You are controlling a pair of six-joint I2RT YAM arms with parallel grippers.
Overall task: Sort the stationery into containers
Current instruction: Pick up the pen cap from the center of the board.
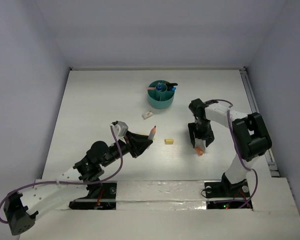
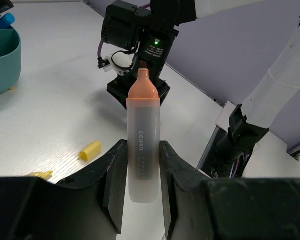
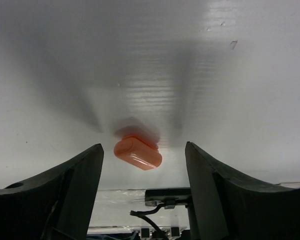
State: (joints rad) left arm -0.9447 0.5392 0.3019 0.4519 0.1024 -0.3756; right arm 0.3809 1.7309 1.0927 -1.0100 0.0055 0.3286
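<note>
Walled in on three sides here: left, back and right, with a rail (image 1: 250, 100) down the right edge of the table (image 1: 90, 100). Broad open white down the left side and across the back corners. Tighter in the middle, between the two arms.

Counting now. One teal organizer (image 1: 160, 96), toward the back, about centre. One white eraser bit (image 1: 148, 115) just in front of it, apart from its wall. One yellow bit (image 1: 169, 141) in the gap between the grippers. One more yellowish scrap (image 2: 40, 174) low left in the left wrist view, half hidden by the gripper body. One orange bit (image 3: 138, 152) flat on the table. One grey marker (image 2: 143, 150) with an orange cap.

Over to the left gripper (image 1: 146, 141): pinched narrow on that marker's barrel, cap end out past the fingertips, lifted off the table (brand lettering readable down the barrel, no less). And the right gripper (image 1: 200, 143): pointing straight down, spread wide, straddling the orange bit with a gap to the fingers (image 3: 80, 190) on both sides, holding nothing.

Into the organizer: blue ends poking up, something black leaning out over the right rim, an orange-pink end at the left. Hard to say which cell for each, or how many in all.
</note>
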